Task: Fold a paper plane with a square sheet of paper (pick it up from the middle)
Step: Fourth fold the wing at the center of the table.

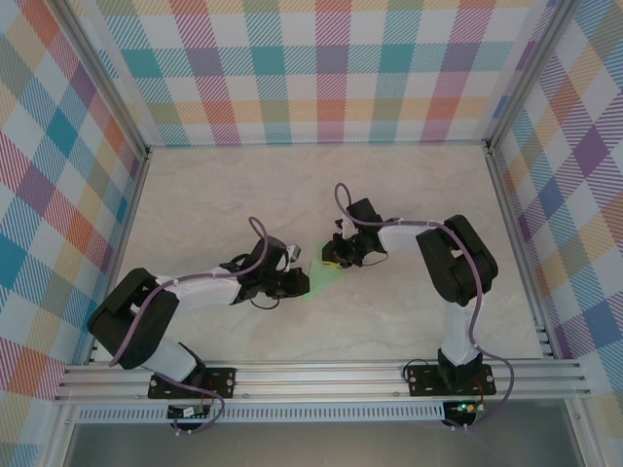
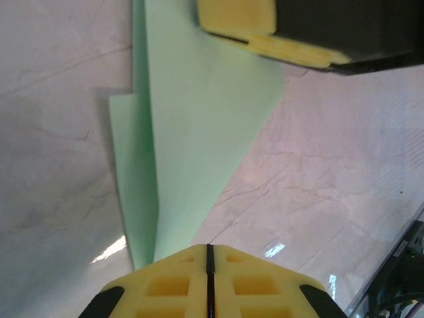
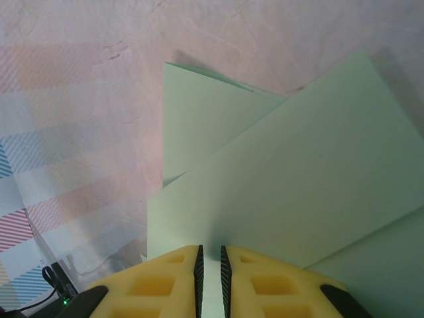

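Observation:
The paper plane (image 1: pixel 317 283) is a pale mint-green folded piece lying on the marble table between my two grippers. In the left wrist view the paper plane (image 2: pixel 199 126) narrows toward my left gripper (image 2: pixel 209 252), which is shut. The paper's point ends just left of the pads and nothing shows between them. My right gripper (image 3: pixel 210 252) is open by a narrow gap, its tips over the paper plane (image 3: pixel 298 165), with green paper showing in the gap. The right gripper's yellow fingers (image 2: pixel 238 16) touch the paper's far end. From above, the left gripper (image 1: pixel 298 283) and right gripper (image 1: pixel 337 261) sit close together.
Plaid walls (image 1: pixel 331 68) enclose the marble table (image 1: pixel 224 195) on three sides. An aluminium rail (image 1: pixel 321 375) runs along the near edge, carrying both arm bases. Purple cables loop over each arm.

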